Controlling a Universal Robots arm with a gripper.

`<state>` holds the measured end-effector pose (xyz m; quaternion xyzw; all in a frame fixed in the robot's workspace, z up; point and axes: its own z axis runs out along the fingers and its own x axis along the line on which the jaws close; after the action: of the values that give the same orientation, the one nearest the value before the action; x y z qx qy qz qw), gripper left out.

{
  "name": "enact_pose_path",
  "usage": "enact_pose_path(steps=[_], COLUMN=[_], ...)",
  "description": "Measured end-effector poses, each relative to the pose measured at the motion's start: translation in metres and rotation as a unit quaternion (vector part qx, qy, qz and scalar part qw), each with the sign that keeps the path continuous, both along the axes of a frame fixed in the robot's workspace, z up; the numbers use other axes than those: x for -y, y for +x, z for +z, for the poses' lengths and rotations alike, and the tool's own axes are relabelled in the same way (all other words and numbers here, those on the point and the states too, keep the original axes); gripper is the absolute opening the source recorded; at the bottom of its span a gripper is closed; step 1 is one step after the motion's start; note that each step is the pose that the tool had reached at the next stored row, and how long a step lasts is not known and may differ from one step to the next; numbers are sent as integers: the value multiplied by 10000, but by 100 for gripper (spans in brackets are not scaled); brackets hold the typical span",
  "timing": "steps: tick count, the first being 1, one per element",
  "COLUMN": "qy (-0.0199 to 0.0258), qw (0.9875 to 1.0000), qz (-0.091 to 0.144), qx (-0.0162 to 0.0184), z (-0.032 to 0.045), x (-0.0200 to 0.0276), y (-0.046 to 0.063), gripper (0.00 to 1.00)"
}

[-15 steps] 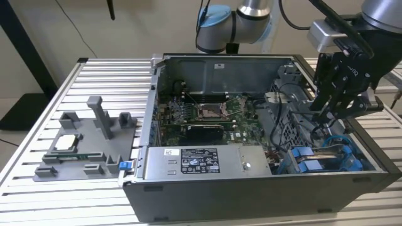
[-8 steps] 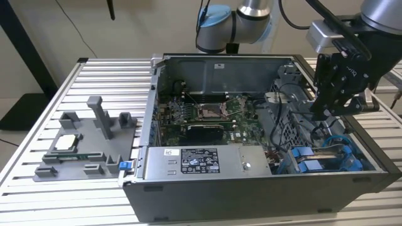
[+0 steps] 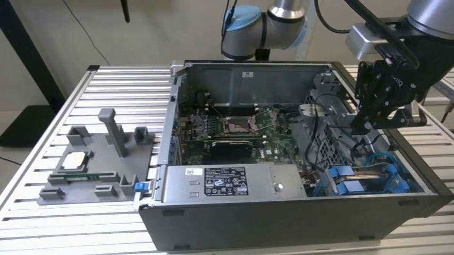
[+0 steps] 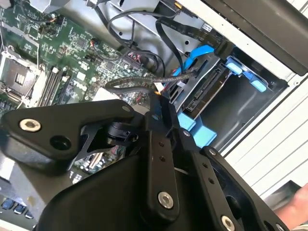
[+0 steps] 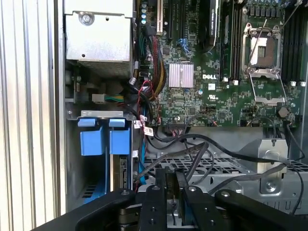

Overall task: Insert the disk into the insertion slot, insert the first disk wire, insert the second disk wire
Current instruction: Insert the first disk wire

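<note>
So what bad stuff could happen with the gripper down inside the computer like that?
1. The gripper hangs among loose black cables. It might snag one and tug it.
2. The motherboard lies bare close by, so a sideways slip might bump its little parts.
</note>
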<state>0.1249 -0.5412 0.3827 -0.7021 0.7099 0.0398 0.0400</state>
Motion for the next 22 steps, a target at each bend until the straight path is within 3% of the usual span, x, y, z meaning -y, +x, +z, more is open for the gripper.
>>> enact_pose_path(steps=[8, 13, 17, 22], qy=[-3, -22, -85, -228], qw=[10000, 10000, 9999, 9997], qz=[0, 0, -1, -1], qx=[-12, -39, -59, -84], z=[-1, -9, -21, -29], x=[5, 52, 96, 151], y=[6, 28, 42, 57], gripper=[0, 0, 0, 0])
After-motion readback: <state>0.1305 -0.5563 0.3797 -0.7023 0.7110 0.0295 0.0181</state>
